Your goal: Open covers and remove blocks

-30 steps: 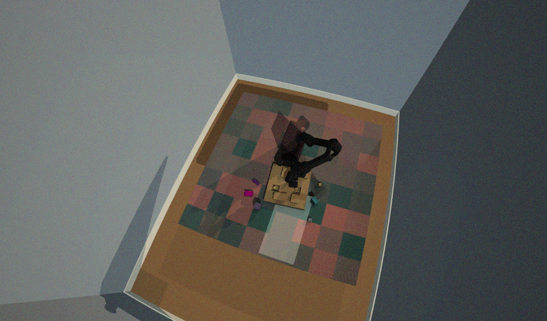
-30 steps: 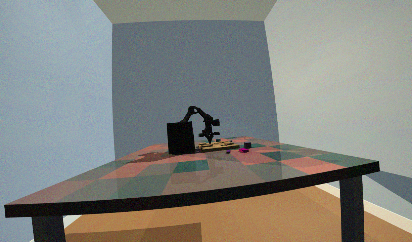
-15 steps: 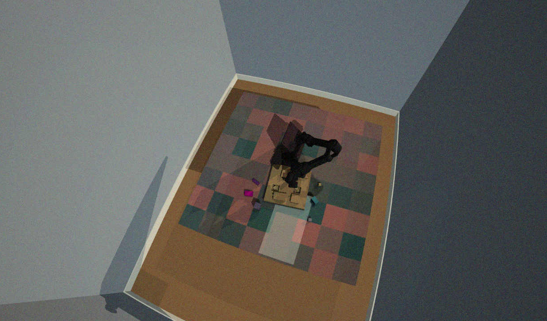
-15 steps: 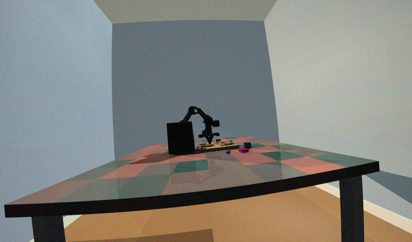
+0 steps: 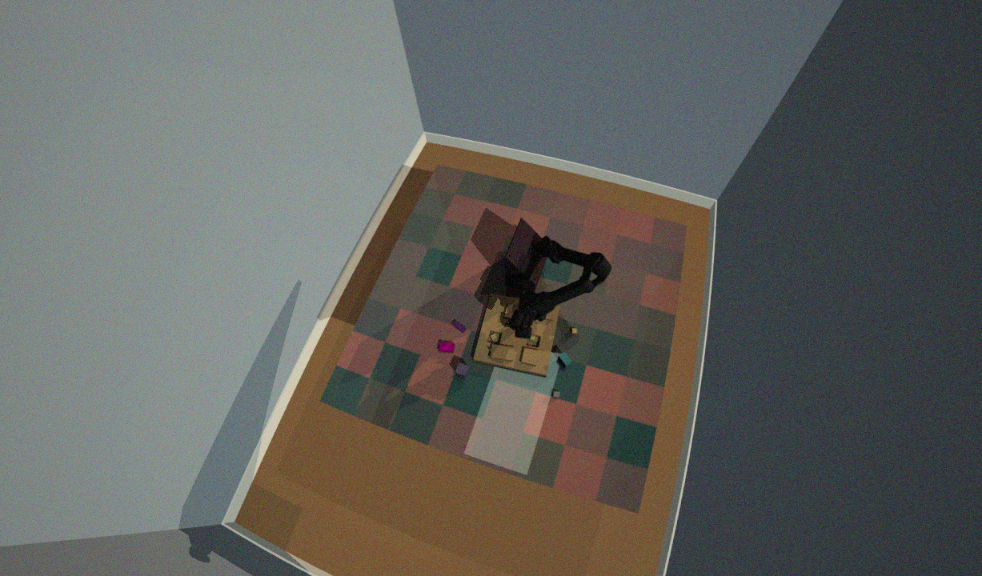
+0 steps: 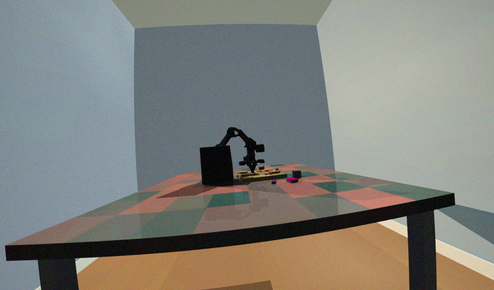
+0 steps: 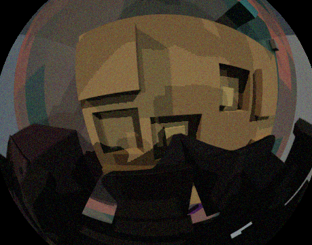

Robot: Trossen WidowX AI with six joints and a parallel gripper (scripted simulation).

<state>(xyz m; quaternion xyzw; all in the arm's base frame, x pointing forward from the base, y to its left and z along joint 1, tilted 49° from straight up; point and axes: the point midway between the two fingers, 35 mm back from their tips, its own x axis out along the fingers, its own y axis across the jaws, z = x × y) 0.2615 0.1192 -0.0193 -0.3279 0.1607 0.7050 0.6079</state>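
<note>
The tan puzzle board (image 5: 511,367) (image 6: 264,177) (image 7: 183,28) lies on the table. My gripper (image 6: 253,171) (image 7: 177,138) is shut and empty, pointing down with its tips at or just above the board; contact cannot be told. In the wrist view the tips overlap a square well (image 7: 159,133), and a second well (image 7: 242,96) is open at right. Both show a pale patch inside, block or lit floor unclear. A shallow well (image 7: 115,131) lies below a wide raised cover (image 7: 109,73). A narrow raised piece (image 7: 257,93) stands beside the right well. The arm hides part of the board.
Magenta (image 5: 446,346) (image 6: 292,179), purple (image 5: 458,326) (image 6: 273,181) and violet-grey (image 5: 462,370) (image 6: 296,173) blocks lie left of the board in the top view. Teal (image 5: 564,359), small yellow (image 5: 573,330) and small grey (image 5: 556,394) blocks lie right. A dark panel (image 6: 215,165) stands by the arm base.
</note>
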